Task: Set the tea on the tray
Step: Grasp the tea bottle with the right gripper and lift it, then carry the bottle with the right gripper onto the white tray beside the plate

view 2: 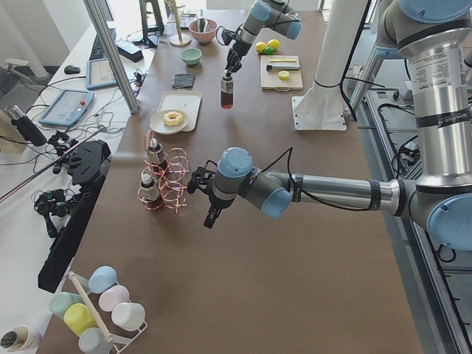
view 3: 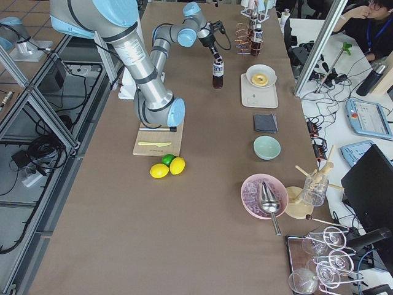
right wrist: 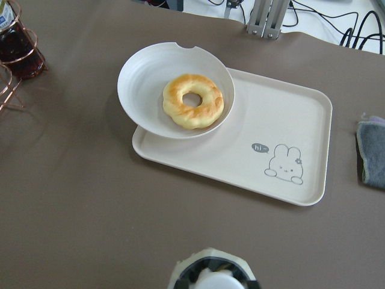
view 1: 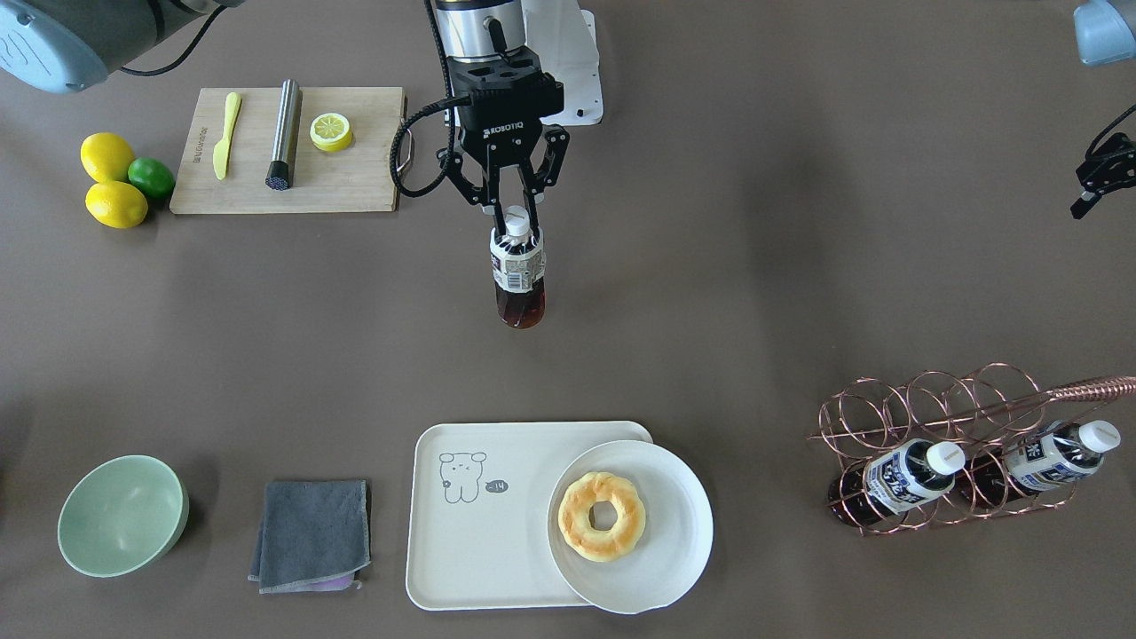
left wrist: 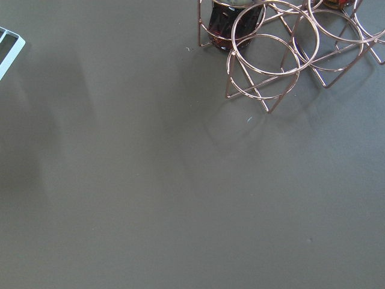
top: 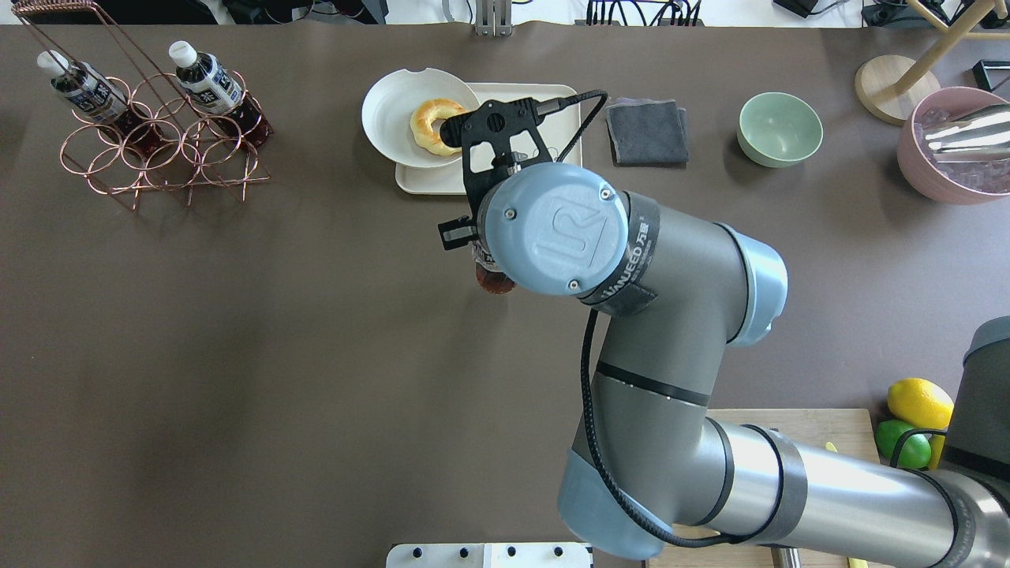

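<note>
My right gripper (view 1: 515, 222) is shut on the neck of a tea bottle (view 1: 517, 275) with dark liquid, a white cap and a navy-and-white label. The bottle hangs upright over bare table, short of the cream tray (view 1: 479, 550). Its cap shows at the bottom of the right wrist view (right wrist: 210, 280), with the tray (right wrist: 277, 120) ahead. A round white plate (view 1: 674, 515) with a donut (view 1: 602, 515) overlaps one end of the tray. Two more tea bottles (view 1: 905, 479) stand in a copper wire rack (view 1: 932, 417). My left gripper (view 1: 1087, 200) hovers near the rack; it is open.
A wooden cutting board (view 1: 355, 177) with a yellow knife, a metal tube and a lemon half lies near the robot, with lemons and a lime (view 1: 115, 182) beside it. A grey cloth (view 1: 312, 532) and a green bowl (view 1: 120, 515) lie beside the tray.
</note>
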Available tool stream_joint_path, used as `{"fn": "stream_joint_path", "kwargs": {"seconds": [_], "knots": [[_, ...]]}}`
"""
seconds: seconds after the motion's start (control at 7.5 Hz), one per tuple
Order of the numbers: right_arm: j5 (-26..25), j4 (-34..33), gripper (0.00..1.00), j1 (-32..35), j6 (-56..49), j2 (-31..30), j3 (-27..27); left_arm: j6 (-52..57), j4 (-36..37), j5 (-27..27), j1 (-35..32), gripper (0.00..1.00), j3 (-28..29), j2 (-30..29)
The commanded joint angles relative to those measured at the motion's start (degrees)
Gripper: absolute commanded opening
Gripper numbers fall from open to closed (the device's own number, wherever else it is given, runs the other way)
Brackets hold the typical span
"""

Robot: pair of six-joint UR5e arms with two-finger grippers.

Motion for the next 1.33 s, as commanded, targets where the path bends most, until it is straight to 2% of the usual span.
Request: {"fn": "stream_joint_path", "kwargs": {"seconds": [0.0,0.27,0.53,0.67,0.8,1.2], "knots": [[5.27,0.06,0.0,8.92,-3.74,1.55,-0.92,-0.04,-0.05,-0.03,0.0,0.99,-0.3,0.0],[7.22,2.24,0.0,13.86,-3.94,6.1,-9.75,-0.04,-0.05,-0.03,-0.09,0.99,-0.74,0.09],[11.78,15.8,0.0,18.26,-3.94,8.31,-24.5,-0.04,-0.05,-0.03,-0.09,0.99,-0.74,0.09],[13.54,19.01,0.0,20.02,-4.63,10.58,-31.18,-0.04,-0.14,-0.03,-0.09,0.99,-0.91,0.09],[14.78,19.13,0.0,21.34,-5.94,11.91,-34.12,-0.12,-0.57,-0.03,-0.18,0.99,-0.91,0.09],[15.84,19.22,0.0,22.23,-8.5,10.44,-34.85,-0.12,-0.93,-0.03,-0.62,0.99,-0.83,-0.17]]}}
